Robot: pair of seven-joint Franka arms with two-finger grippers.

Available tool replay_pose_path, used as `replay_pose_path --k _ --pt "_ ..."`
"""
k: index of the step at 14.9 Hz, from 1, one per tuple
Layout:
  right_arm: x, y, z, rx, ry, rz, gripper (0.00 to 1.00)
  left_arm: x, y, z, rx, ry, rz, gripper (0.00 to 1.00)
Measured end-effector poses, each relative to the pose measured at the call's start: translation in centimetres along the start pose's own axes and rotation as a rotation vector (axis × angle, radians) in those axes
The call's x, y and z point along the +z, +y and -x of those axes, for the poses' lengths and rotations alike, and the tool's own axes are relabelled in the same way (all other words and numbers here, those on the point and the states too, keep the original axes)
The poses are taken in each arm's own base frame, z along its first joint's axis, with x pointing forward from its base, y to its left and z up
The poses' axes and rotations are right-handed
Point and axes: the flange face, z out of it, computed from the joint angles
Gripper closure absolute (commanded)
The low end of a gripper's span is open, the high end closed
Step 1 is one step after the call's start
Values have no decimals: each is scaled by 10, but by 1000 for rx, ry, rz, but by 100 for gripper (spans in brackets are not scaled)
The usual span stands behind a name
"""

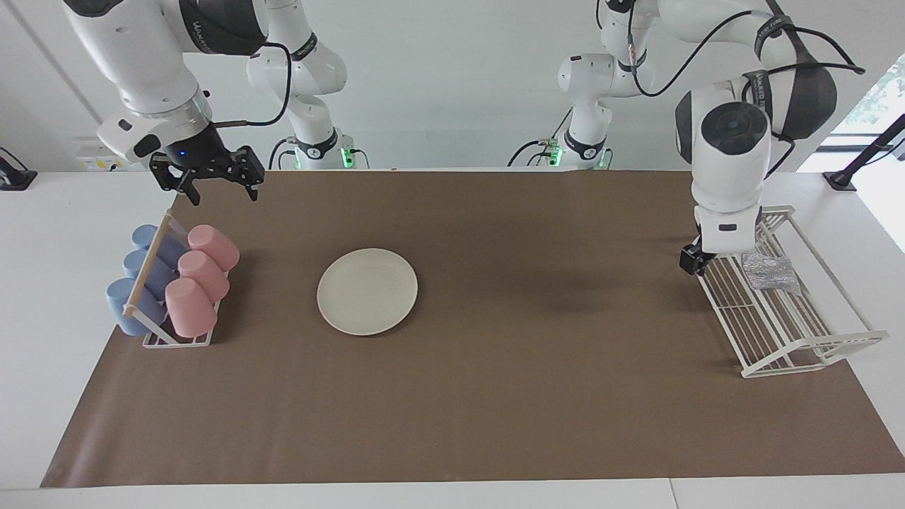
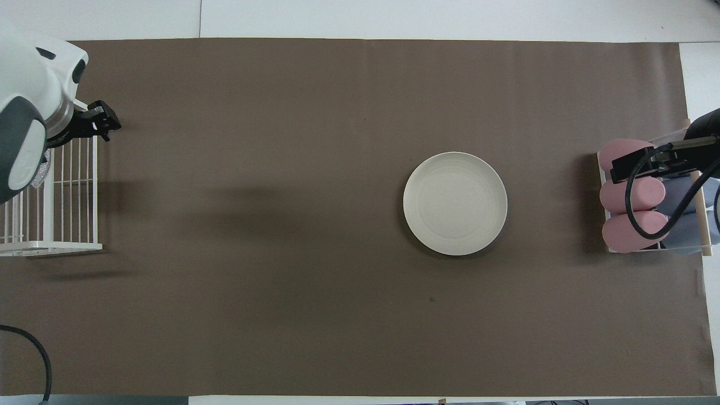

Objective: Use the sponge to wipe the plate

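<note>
Sponge [image 1: 771,271] in rack [image 1: 792,332] beside left gripper [image 1: 694,260], grip unclear, right gripper [image 1: 220,189] wide

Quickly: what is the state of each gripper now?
Left gripper: over the white rack, holding nothing; open or closed cannot be told.
Right gripper: open, holding nothing.

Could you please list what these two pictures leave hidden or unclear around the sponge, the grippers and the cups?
- Sponge: in the overhead view the left arm covers nearly all of it.
- Left gripper: by the wire rack; in the facing view the wrist partly hides its fingers.
- Right gripper: open above the cup rack; the overhead view's edge cuts off its arm.
- Blue cups: the right arm and its cable largely cover them overhead.
</note>
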Motion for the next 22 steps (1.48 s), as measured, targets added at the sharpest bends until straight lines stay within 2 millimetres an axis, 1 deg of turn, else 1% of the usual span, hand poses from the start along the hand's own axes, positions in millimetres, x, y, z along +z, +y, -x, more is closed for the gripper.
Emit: replay_pose_path --k 3,4,5,9,11,12,15,19,22 --pt "0 0 0 0 0 0 0 -41 -50 12 73 -45 109 0" --pt "0 0 0 0 0 0 0 -51 -60 19 97 -58 120 0" --pt "0 0 0 0 0 0 0 -60 -65 27 114 -73 137 0" --pt "0 0 0 0 0 0 0 -85 -67 53 154 -136 228 0" --pt "0 0 0 0 0 0 0 -93 -70 64 212 -160 243 0" --pt "0 0 0 0 0 0 0 -95 -72 67 233 -162 246 0" --pt "0 -2 0 -4 0 0 0 -95 -72 68 256 -160 251 0" --pt "0 -11 -1 -20 1 1 0 -93 -72 68 261 -162 251 0" --pt "0 -12 -1 -22 1 1 0 -91 -69 66 261 -159 264 0"
